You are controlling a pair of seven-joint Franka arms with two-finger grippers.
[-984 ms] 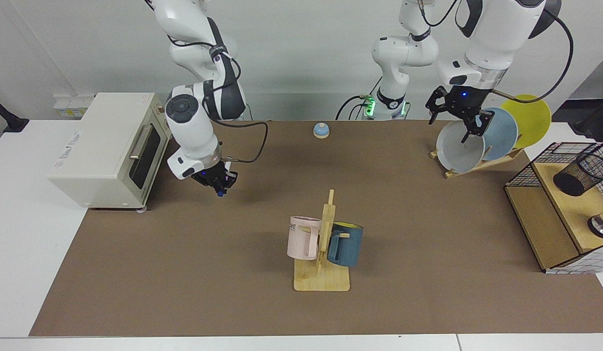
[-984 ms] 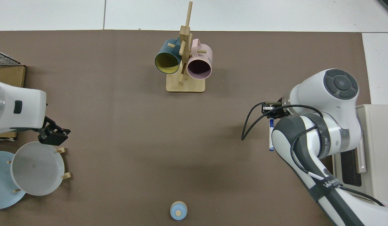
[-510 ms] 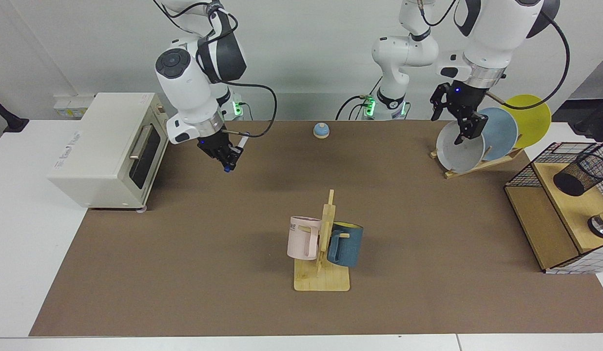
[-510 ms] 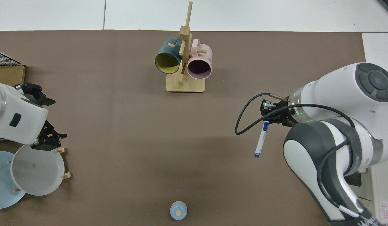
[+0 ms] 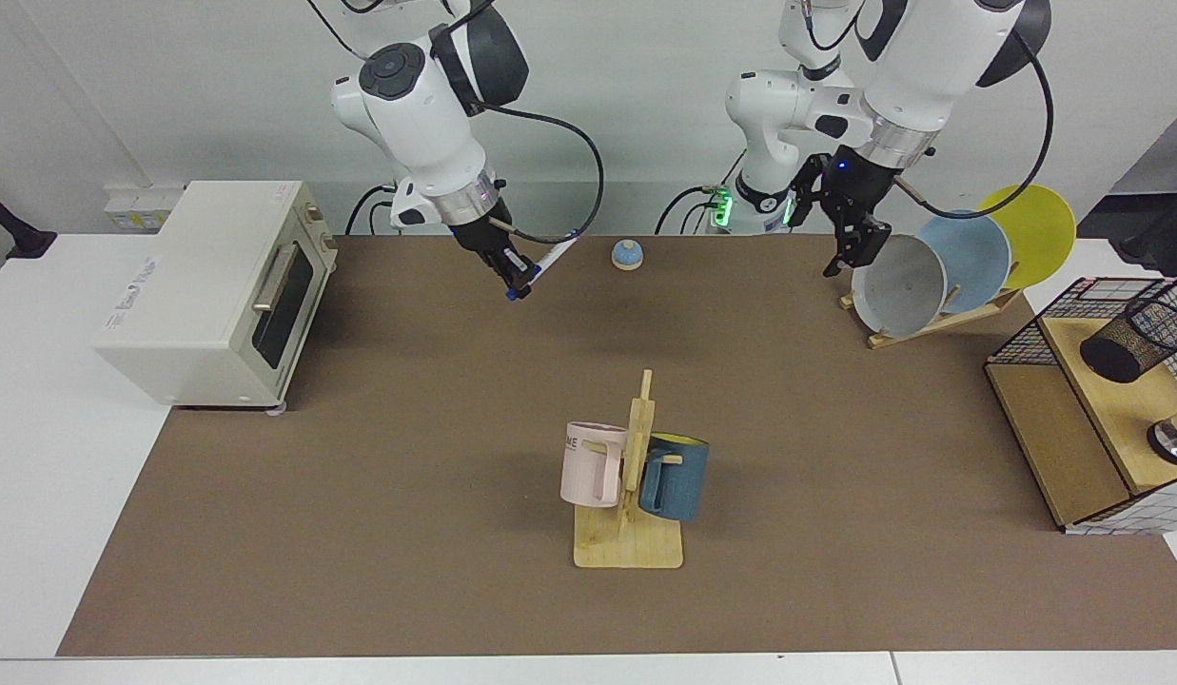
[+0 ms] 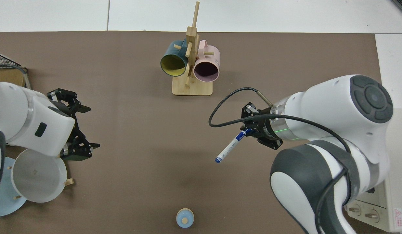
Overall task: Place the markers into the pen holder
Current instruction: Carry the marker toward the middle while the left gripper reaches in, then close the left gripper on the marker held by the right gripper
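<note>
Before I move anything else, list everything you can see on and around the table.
marker: 1, white with blue cap, held in the air by the right gripper
pen holder: 1, black mesh, tilted on the wooden shelf
wire shelf: 1, black grid with wood boards, table edge by the left arm
mugs: 2, pink and blue, hung on the wooden mug stand
dishes: 3, grey bowl, blue plate, yellow plate, in the dish rack
toaster oven: 1, cream, by the right arm
bell: 1, blue, far table edge
mat: 1, brown
right gripper: shut on the marker
left gripper: open, above the mat by the grey bowl
</note>
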